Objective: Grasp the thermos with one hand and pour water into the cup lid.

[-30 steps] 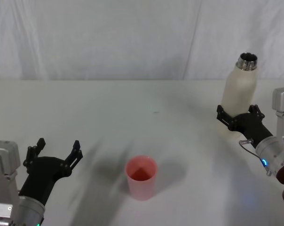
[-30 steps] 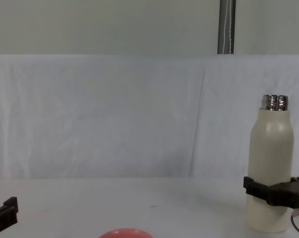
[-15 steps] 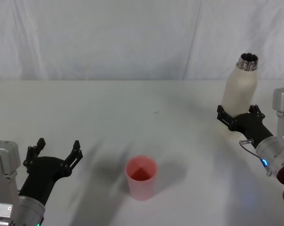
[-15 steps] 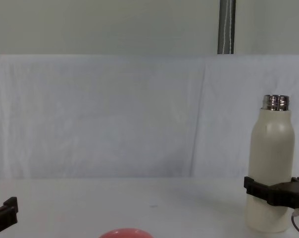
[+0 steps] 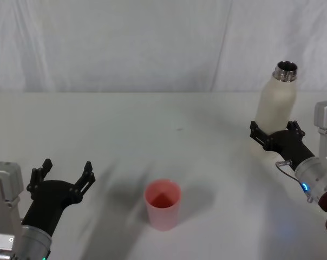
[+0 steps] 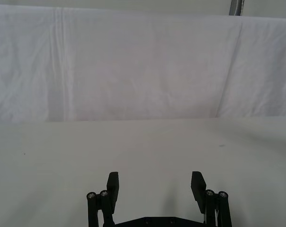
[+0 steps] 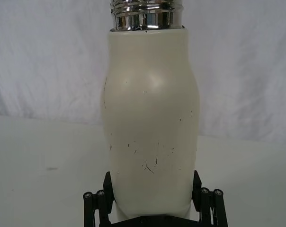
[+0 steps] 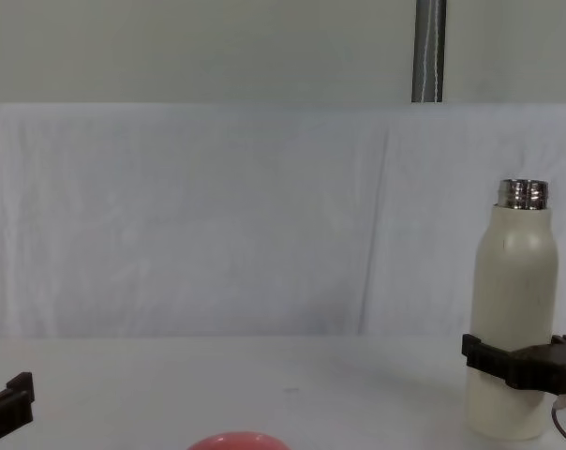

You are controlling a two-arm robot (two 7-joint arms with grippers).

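White table (image 5: 152, 124) w/ a white cloth backdrop (image 5: 125, 43) behind it. Tall cream-white cylindrical thermos w/ shiny threaded steel neck (image 5: 275, 108) stands upright at the table's far right, cap off. The black claw-like right gripper w/ grey-white wrist body (image 5: 275, 136) sits around the thermos's lower body: in the right wrist view the bottle (image 7: 150, 127) fills the space betw. the two black fingers (image 7: 98, 205), one on each side, pressed against its wall, so the fingers are clamped on it. Small pink-red cup lid (image 5: 163, 203) stands open side up near the table's front centre, well apart from the thermos. Left gripper (image 5: 63, 176) hovers at front left, left of the cup lid, fingers spread w/ nothing betw. them (image 6: 156, 184).
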